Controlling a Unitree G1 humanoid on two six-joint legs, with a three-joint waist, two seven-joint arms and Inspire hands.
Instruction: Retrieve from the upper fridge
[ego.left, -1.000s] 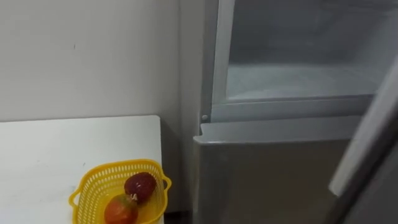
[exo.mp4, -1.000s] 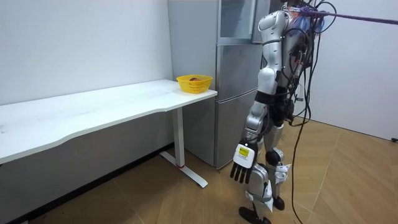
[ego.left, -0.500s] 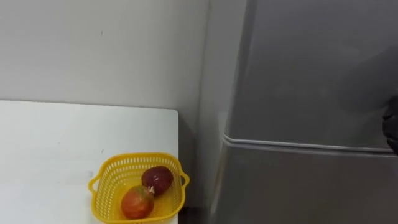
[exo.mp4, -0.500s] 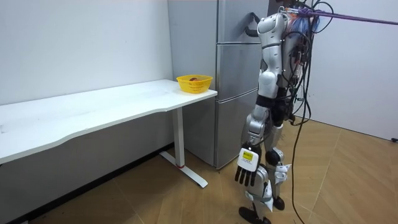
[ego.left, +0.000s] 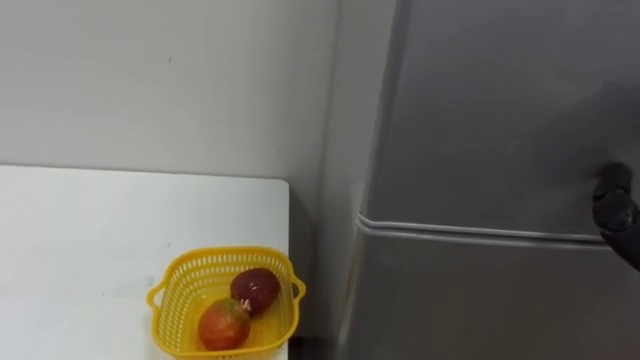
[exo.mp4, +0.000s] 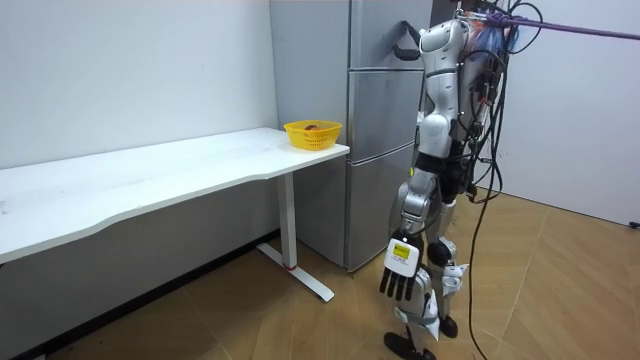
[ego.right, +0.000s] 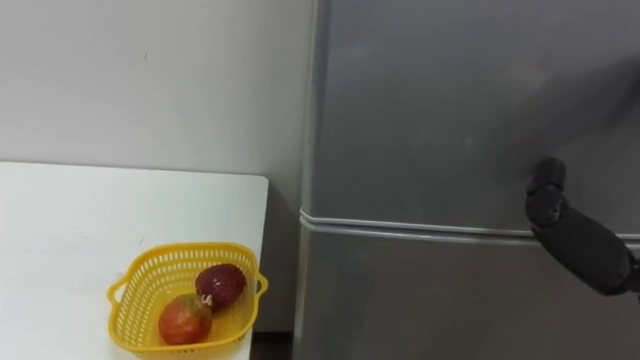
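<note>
The robot is standing on the wooden floor right in front of the grey fridge (exo.mp4: 375, 150), with the end of the white table (exo.mp4: 200, 165) on the room view's left. Its left hand (exo.mp4: 398, 283) is hanging low beside its leg, fingers loose and pointing down, holding nothing.

In the eye views the yellow basket (ego.left: 178, 318) is sitting on the table's corner nearest the fridge, close to the table's edge. Two fruits are lying inside it and touching each other: a red-and-orange fruit (ego.left: 224, 324) at the near side and a dark red fruit (ego.left: 255, 288) just behind it.

Beyond the basket, the fridge is standing just beside the table end. The upper fridge door (ego.left: 500, 110) is sitting shut, flush above the seam that is separating it from the lower door (ego.left: 480, 300). The right hand (ego.right: 572, 238) is reaching up against the upper door, just above that seam, at the door's right side; it is open. It is carrying nothing that can be seen.

A plain white wall (ego.left: 150, 80) is running behind the table.
</note>
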